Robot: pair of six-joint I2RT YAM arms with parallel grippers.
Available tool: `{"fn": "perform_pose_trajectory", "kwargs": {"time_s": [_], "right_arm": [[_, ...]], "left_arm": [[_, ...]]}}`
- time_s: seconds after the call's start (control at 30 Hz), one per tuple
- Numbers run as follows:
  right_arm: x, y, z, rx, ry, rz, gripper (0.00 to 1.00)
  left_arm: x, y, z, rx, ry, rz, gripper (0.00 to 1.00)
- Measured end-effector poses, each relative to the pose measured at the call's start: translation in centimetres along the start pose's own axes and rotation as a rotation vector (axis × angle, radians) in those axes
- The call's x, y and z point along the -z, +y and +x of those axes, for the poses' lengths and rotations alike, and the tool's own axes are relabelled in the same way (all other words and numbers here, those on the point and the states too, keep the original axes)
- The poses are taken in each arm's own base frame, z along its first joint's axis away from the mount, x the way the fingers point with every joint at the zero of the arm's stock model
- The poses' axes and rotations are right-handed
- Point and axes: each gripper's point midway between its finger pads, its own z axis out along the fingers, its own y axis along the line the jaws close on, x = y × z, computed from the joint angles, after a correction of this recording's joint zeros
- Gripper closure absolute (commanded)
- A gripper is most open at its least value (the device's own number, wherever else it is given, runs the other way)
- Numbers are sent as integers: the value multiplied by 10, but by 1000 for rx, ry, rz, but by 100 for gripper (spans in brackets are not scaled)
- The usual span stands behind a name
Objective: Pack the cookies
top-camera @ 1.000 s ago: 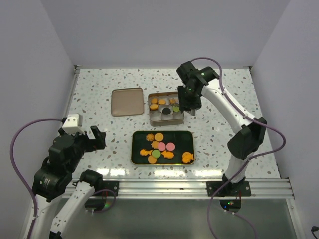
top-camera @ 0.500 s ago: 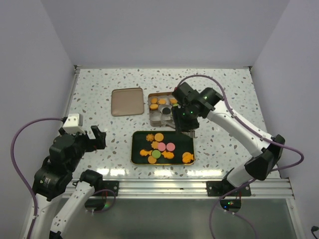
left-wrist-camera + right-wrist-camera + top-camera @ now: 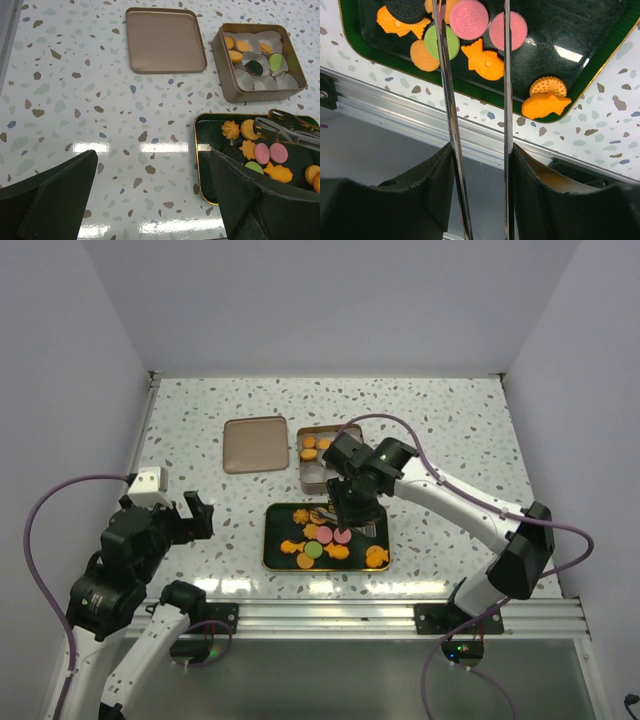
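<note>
The cookies (image 3: 322,538) lie on a dark green tray (image 3: 275,558): orange rounds, flowers and fish, two pink rounds (image 3: 469,19) and a green one (image 3: 441,42). More cookies (image 3: 252,52) sit in white paper cups inside the square tin (image 3: 227,87). My right gripper (image 3: 354,508) hangs over the tray, shut on metal tongs (image 3: 506,100). The tong arms stand apart with nothing between them, their tips (image 3: 258,123) above the tray's far cookies. At the near left my left gripper (image 3: 195,518) is open and empty, its fingers (image 3: 55,200) well above the tabletop.
The tin's flat lid (image 3: 254,444) lies left of the tin on the speckled table. An aluminium rail (image 3: 395,105) runs along the near table edge just in front of the tray. Purple cables loop from both arms.
My right arm has swung from above the tin toward the near side and now holds the tongs over the tray. The left arm has not moved.
</note>
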Motion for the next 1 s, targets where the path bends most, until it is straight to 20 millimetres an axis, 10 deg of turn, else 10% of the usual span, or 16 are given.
{"fn": "perform_pose_trajectory", "kwargs": {"time_s": [1.0], "right_arm": [[-34,9,6,69,103,92,52]], "left_arm": [[0,1,0,0,-3,-8,0]]}}
